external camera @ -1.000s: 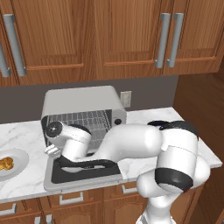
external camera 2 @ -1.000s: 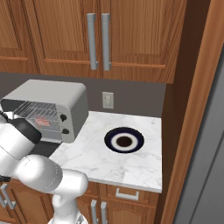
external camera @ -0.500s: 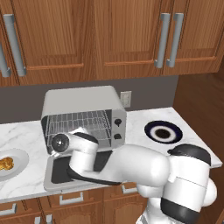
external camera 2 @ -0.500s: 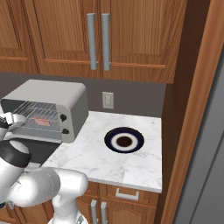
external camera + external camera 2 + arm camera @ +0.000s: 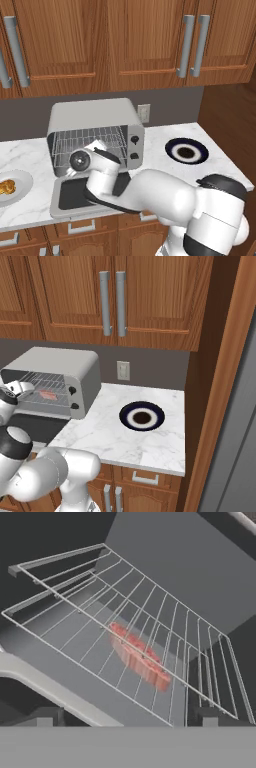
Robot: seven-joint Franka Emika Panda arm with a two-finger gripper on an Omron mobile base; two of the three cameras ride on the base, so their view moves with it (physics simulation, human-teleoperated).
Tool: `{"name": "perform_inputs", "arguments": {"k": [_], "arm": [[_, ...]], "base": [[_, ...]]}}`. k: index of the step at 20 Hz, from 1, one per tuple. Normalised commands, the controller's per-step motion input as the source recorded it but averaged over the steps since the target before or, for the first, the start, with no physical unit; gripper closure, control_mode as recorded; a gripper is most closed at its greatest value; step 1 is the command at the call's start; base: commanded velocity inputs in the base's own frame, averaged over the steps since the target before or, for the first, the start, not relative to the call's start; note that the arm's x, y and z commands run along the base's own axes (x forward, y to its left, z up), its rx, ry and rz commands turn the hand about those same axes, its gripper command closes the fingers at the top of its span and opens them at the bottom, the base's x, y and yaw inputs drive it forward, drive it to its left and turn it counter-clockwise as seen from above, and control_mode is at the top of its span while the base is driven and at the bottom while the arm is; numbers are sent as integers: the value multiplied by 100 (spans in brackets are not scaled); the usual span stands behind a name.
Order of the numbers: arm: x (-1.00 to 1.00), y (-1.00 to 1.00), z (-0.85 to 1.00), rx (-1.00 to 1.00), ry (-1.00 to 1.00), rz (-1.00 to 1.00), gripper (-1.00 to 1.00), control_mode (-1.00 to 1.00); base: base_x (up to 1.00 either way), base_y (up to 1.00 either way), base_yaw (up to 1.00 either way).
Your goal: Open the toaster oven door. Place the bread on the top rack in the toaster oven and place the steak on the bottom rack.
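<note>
On the marble worktop (image 5: 165,170) the toaster oven (image 5: 95,132) sits against the back wall, under the wooden cabinets (image 5: 125,45), and its door (image 5: 75,195) is dropped all the way down, lying flat toward the worktop's front edge with the dark glass facing up. The arm's wrist is parked right in front of the open mouth, over the lowered door.

From the hand view you're looking into the oven from just outside. The gripper (image 5: 127,722) is spread wide with nothing between the fingertips (image 5: 42,721), so it's empty-handed. The steak (image 5: 139,657) is lying flat on the bottom rack (image 5: 100,662), roughly mid-shelf, and you see it through the wires of the top rack (image 5: 165,627), which has nothing on it. In the right base view the steak shows up as a little pinkish-red patch behind the wires inside the oven.

The bread (image 5: 6,188) is on a white plate (image 5: 20,182) at the far left of the worktop, well apart from the oven.

Off to the right of the oven there's a dark-rimmed round plate (image 5: 186,151) sitting by itself, plus a wall outlet (image 5: 144,113) on the backsplash just beside the oven's top right corner.
</note>
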Motion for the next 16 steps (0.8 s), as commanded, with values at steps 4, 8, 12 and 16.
{"name": "perform_inputs", "arguments": {"k": [4,8,12,16], "arm": [[29,0,17,0,5,3,-100,-100],[31,7,0,0,5,0,-100,-100],[19,14,0,-1,0,0,-100,-100],[10,8,0,-7,0,1,-100,-100]], "base": [[0,0,0],[0,0,0],[0,0,0],[0,0,0]]}}
